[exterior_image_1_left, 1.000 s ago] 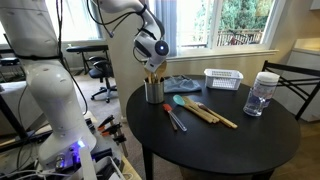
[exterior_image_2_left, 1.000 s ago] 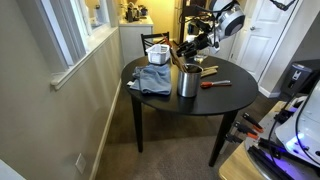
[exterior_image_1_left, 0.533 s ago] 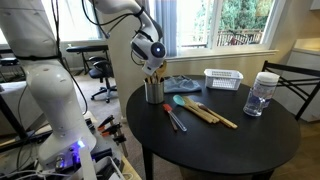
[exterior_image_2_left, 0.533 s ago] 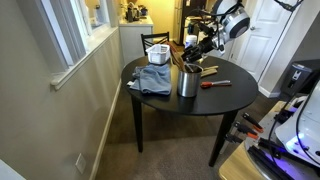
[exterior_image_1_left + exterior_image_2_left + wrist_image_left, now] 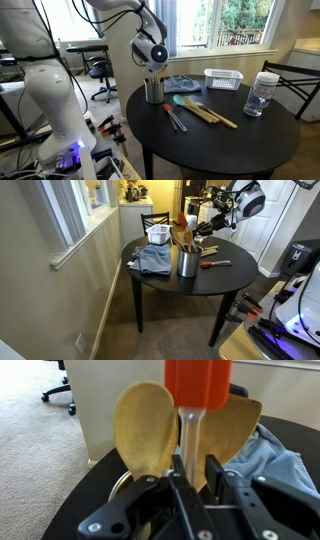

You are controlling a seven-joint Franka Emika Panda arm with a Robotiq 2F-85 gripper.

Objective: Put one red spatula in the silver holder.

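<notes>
The red spatula [image 5: 197, 380] stands upright with its red head up and its pale handle between my jaws. My gripper [image 5: 193, 468] is shut on that handle, right above the silver holder [image 5: 153, 92], which also shows in an exterior view [image 5: 187, 262]. Two light-wood spoons [image 5: 148, 422] stand in the holder behind the spatula. Its lower end is hidden, so I cannot tell how deep it sits. In both exterior views the gripper [image 5: 153, 68] [image 5: 203, 226] hangs at the holder's top. A second red utensil [image 5: 215, 264] lies on the table.
On the round black table [image 5: 230, 145] lie a teal-headed spatula [image 5: 181, 100], plain wooden spatulas [image 5: 212, 113], a blue cloth [image 5: 186, 83], a white slatted basket [image 5: 224, 78] and a clear jar with a white lid [image 5: 262, 93]. A chair stands beyond the table.
The arm has shifted slightly over the holder with the red spatula still in the jaws. The things on the table have not moved.
</notes>
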